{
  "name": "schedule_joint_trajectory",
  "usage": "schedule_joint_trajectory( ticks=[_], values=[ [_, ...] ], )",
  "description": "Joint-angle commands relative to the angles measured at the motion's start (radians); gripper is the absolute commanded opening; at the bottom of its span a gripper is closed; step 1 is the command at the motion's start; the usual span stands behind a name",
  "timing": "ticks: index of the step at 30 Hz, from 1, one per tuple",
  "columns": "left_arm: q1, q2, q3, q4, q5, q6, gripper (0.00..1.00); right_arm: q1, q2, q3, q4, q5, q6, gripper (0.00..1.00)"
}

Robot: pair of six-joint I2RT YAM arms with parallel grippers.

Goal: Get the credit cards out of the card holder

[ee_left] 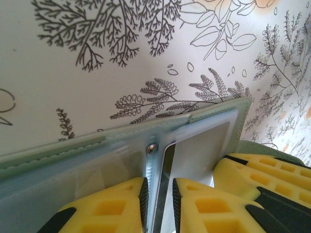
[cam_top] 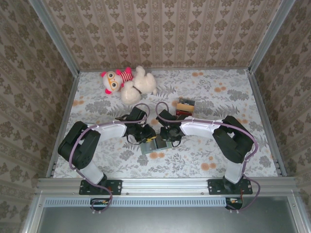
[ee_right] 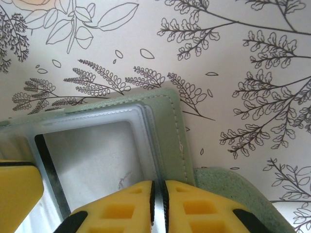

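- Left jaws: nearly shut, not yet pinching, at the middle of the one card holder (ee_left: 214, 108).
- Right jaws: nearly shut, not yet pinching the same card holder (ee_right: 171, 121) at its pocket edge.
- It lies mid-width on the table (cam_top: 218, 160), toward the near edge.
- Beyond: two plush toys (cam_top: 129, 83), one small red box (cam_top: 185, 105).

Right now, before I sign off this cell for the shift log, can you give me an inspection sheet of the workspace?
Surface: floral tablecloth, flat.
Job's things: grey-green card holder open at centre, clear pockets showing; credit cards not clearly made out.
Clutter: two plush toys and small red box toward the far side, apart from the holder.
Tools: left tool and right tool each part open at the holder, not yet pinching it.
Cables: lilac cable along each arm, dark loops at the wrists.
Surroundings: patterned walls on three sides; metal rail at the near edge.
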Motion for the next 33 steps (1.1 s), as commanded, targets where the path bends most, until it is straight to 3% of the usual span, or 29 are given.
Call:
schedule_joint_trajectory(
  ticks=[1, 23, 33],
  values=[
    [-0.005, 0.022, -0.023, 0.041, 0.028, 0.014, 0.23, -0.006, 0.051, -0.033, 0.024, -0.037, 0.007, 0.16],
    [-0.004, 0.032, -0.025, 0.065, 0.065, 0.101, 0.23, -0.011, 0.076, -0.025, 0.046, -0.097, 0.007, 0.14],
    [0.006, -0.009, -0.074, 0.166, 0.104, 0.126, 0.15, -0.013, 0.082, -0.024, 0.043, -0.102, 0.004, 0.14]
  ],
)
